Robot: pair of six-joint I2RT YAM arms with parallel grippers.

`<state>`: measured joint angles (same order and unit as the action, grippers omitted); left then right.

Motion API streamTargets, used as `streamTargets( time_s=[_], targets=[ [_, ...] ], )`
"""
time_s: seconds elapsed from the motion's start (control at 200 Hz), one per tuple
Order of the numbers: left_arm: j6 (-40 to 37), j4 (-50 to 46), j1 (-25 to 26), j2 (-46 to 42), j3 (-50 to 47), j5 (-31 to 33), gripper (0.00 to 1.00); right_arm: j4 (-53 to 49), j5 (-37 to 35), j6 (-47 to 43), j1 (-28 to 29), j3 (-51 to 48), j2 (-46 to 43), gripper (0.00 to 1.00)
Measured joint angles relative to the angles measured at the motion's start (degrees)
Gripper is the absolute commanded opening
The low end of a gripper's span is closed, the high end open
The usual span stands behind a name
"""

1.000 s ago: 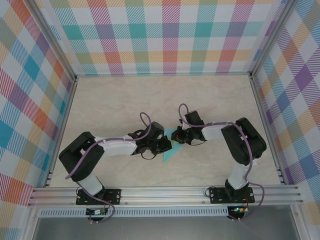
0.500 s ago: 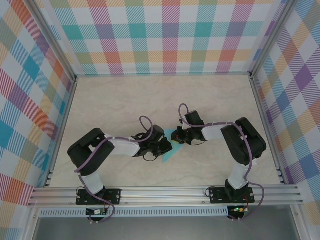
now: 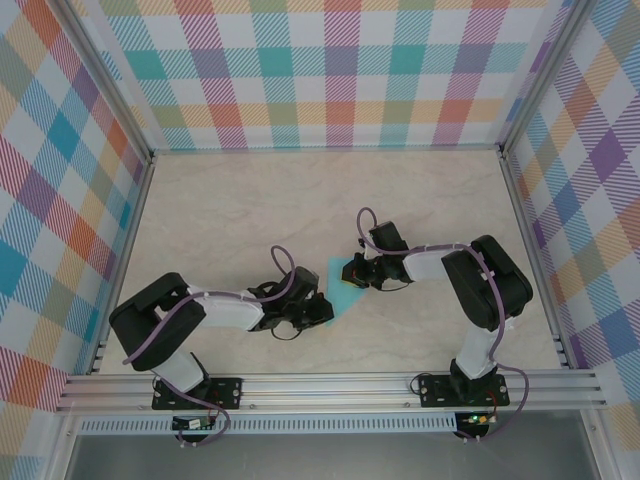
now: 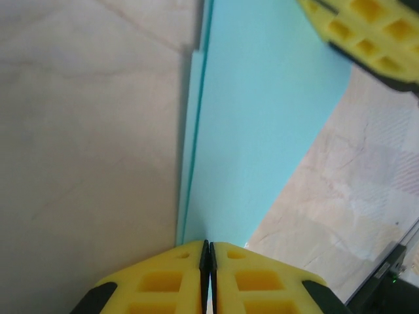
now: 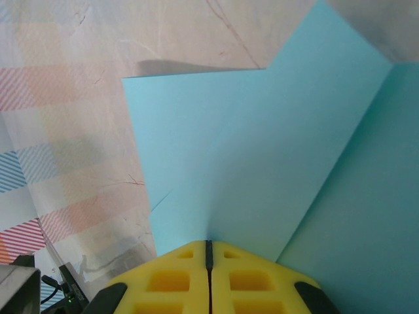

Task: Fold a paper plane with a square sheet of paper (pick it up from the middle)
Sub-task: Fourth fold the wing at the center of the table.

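The square sheet of paper (image 3: 346, 292) is teal and folded, with creases and layered edges, and it lies low over the table between my two grippers. My left gripper (image 3: 322, 308) sits at its near left end. In the left wrist view that gripper (image 4: 208, 243) is slightly open, with the paper (image 4: 262, 131) running out from its tips and a teal sliver in the slit. My right gripper (image 3: 358, 273) is at the paper's far right side. In the right wrist view it (image 5: 209, 242) is shut on the paper (image 5: 262, 150), which shows a diagonal crease. A yellow right finger (image 4: 366, 26) also shows in the left wrist view.
The table (image 3: 250, 210) is pale marble-patterned, with an aluminium rail (image 3: 330, 385) along the near edge and checked walls on the other three sides. Both arm bases stand on the rail.
My left gripper has slid toward the near edge along the paper, and its elbow has swung left. More teal shows between the grippers. The right arm has stayed put.
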<state>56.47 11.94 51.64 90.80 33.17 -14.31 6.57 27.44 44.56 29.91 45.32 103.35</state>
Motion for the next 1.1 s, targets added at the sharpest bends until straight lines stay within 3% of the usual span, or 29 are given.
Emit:
streamTargets(
  time_s=[0.515, 0.75, 0.93, 1.1],
  targets=[
    [-10.5, -15.0, 0.9, -2.8, 3.1, -5.1, 0.14, -0.2, 0.0, 0.0, 0.0, 0.1, 0.1, 0.07],
    [-11.9, -20.9, 0.0, -9.5, 3.1, -4.4, 0.17, -1.2, 0.0, 0.0, 0.0, 0.7, 0.1, 0.10],
    [-12.6, -23.0, -4.5, -11.4, 5.6, -2.6, 0.23, -6.3, -0.9, -1.2, 0.2, 3.4, -0.1, 0.16],
    [-13.2, -24.0, -5.4, -9.1, 10.3, -0.8, 0.34, -14.3, -2.4, -3.5, 0.2, 6.6, -2.6, 0.22]
  ],
)
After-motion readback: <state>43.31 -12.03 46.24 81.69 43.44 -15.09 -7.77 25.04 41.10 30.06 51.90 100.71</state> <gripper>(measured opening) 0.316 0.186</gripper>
